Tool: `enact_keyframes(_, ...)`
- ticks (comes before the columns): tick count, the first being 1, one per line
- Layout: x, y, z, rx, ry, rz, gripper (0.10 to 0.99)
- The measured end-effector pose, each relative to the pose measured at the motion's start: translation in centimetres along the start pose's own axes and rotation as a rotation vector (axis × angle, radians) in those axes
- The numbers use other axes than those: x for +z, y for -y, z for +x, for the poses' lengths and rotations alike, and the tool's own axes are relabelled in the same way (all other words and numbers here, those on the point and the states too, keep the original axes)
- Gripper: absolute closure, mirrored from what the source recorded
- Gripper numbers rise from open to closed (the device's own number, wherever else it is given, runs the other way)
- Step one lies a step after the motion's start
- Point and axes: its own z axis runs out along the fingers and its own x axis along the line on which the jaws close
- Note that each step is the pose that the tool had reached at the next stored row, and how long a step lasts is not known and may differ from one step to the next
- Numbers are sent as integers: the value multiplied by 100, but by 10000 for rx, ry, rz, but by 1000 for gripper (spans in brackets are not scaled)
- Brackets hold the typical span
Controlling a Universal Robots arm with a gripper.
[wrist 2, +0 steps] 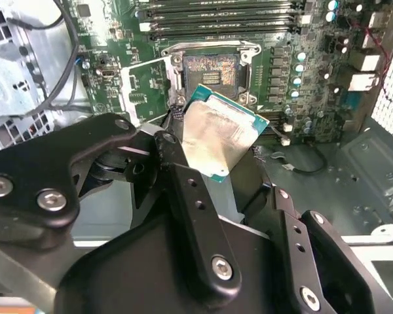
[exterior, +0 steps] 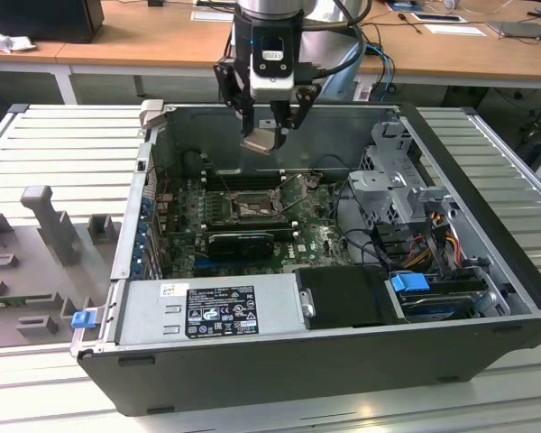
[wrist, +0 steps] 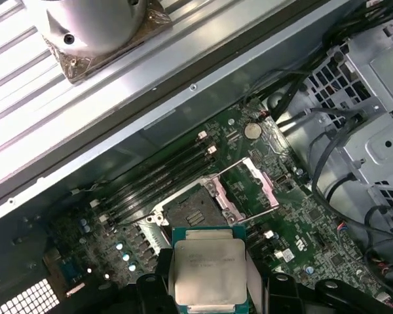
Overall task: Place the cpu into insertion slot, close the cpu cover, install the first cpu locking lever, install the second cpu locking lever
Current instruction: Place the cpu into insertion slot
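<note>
Pinching the cpu [wrist: 208, 271] by opposite edges, gripper [exterior: 263, 135] jaws hang inside the open case [exterior: 343, 370] near its far wall; exterior view shows height above motherboard [exterior: 316, 234], first wrist view shows insertion slot [wrist: 190, 212] bare, cpu cover [wrist: 267, 190] flipped open beside it

Your cpu [wrist: 209, 268], a pale silvery square with a green edge, hangs tilted above the board, clear of the slot [wrist: 191, 212]. You see the slot bare, its cover [wrist: 263, 183] swung open beside it.
</note>
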Motion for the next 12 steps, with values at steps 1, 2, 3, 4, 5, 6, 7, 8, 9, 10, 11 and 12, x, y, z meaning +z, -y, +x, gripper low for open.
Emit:
enact_keyframes(1, 6, 1, 0, 205, 18, -4, 557)
enact_keyframes(2, 9, 1, 0, 334, 30, -7, 557)
enact_keyframes(3, 17, 2, -1, 689, 62, -13, 557)
enact_keyframes(4, 24, 2, -1, 1023, 92, -20, 557)
enact_keyframes(5, 27, 2, -1, 1155, 104, -23, 557)
enact_keyframes(6, 30, 3, -1, 1254, 113, -25, 557)
enact_keyframes(7, 34, 3, -1, 1382, 124, -27, 557)
enact_keyframes(8, 38, 3, -1, 1491, 134, -29, 557)
enact_keyframes(9, 41, 4, -1, 1595, 143, -31, 557)
enact_keyframes(10, 46, 4, -1, 1761, 158, -34, 557)
enact_keyframes(11, 51, 5, -1, 1918, 172, -37, 557)
enact_keyframes(12, 57, 5, -1, 2160, 194, -42, 557)
